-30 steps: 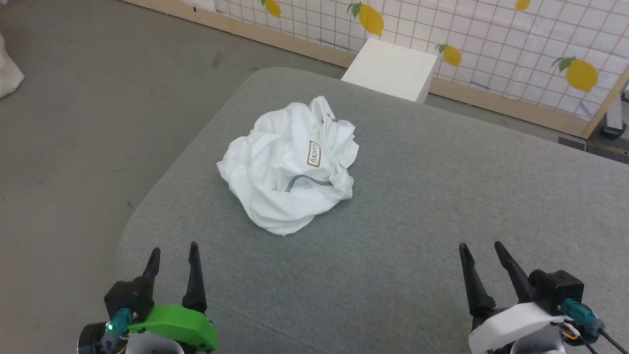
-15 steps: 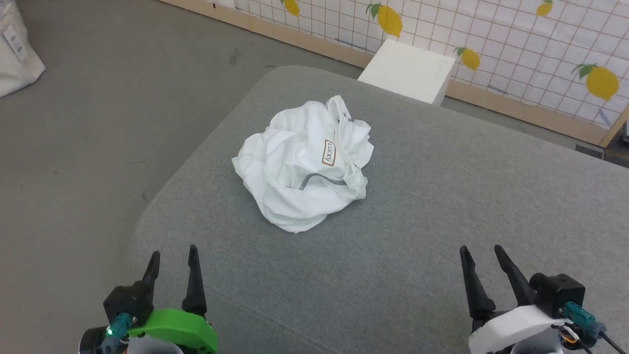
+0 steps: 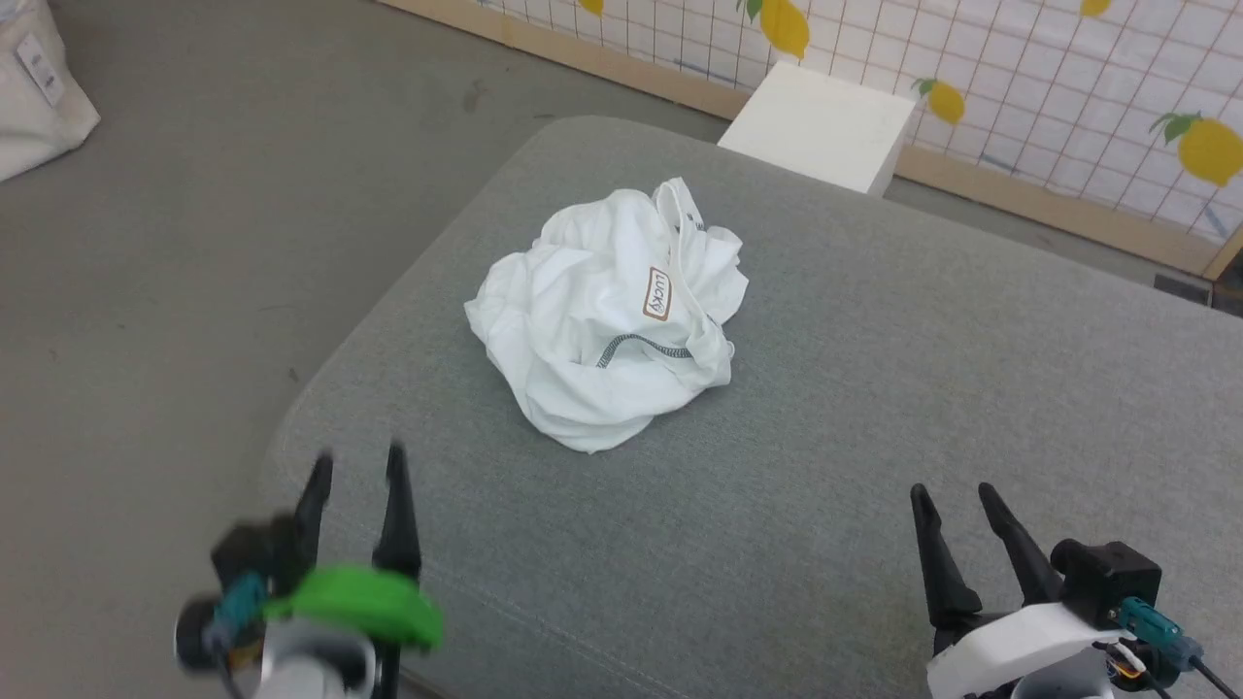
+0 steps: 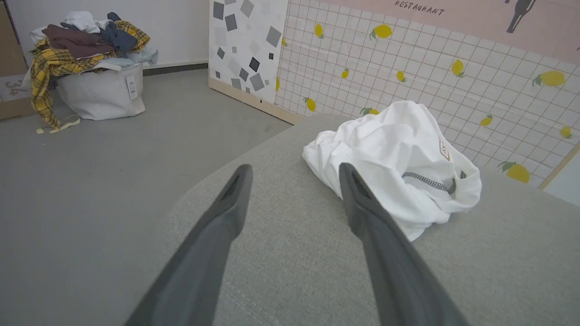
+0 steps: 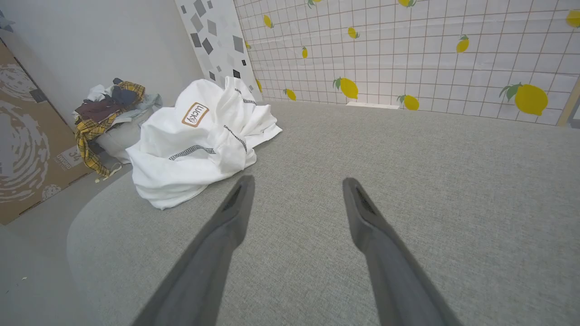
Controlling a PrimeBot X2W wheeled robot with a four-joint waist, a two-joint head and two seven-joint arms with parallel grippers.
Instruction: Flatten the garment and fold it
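Observation:
The garment (image 3: 607,311) lies crumpled in a heap on the grey padded table (image 3: 874,388), its tan-bordered patch and dark zigzag stitching facing up. In the left wrist view the garment (image 4: 394,158) sits just beyond and to the right of the fingertips. The right wrist view has the garment (image 5: 199,140) ahead on the left. My left gripper (image 3: 357,466) is open at the table's near left corner, blurred with motion. My right gripper (image 3: 952,493) is open above the near right part of the table. Neither touches the cloth.
A rigid white box (image 3: 821,126) stands past the table's far edge by the lemon-patterned wall (image 3: 1068,78). A white bag piled with clothes (image 4: 90,68) sits on the grey floor (image 3: 194,243) to the left, with a cardboard box (image 5: 27,136) near it.
The head camera has turned left, shifting the whole picture right. My left gripper has moved slightly towards the garment and is blurred. The right gripper has stayed put.

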